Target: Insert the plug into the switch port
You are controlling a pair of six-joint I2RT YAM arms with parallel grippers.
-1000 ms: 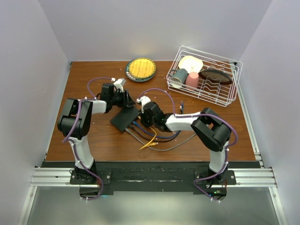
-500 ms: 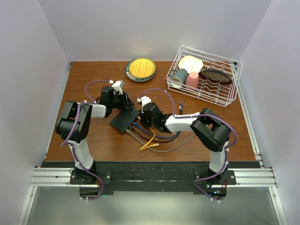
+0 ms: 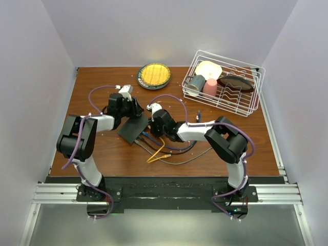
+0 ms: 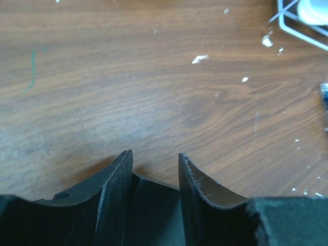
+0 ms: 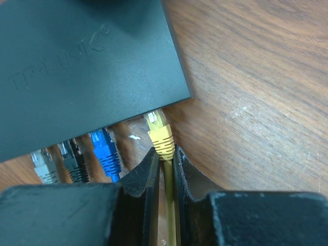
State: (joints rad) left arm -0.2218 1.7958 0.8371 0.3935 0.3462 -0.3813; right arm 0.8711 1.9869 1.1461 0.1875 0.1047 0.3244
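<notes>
- The right gripper (image 5: pixel 164 154) is nearly closed, pinching the yellow cable (image 5: pixel 167 197) just behind the yellow boot of the clear-tipped plug (image 5: pixel 160 134).
- The plug's tip meets the port edge of the flat black rectangular switch box (image 5: pixel 87 66), beside a blue plug (image 5: pixel 106 151). The switch port itself is hidden under that edge.
- Judged progress: the plug is grasped and lined up. Whether it has entered I cannot tell, and pushing it home remains.
- The left gripper (image 4: pixel 154 159) is part-open, clamped across the box's far edge and apparently steadying it on the brown wooden counter (image 4: pixel 154 77).
</notes>
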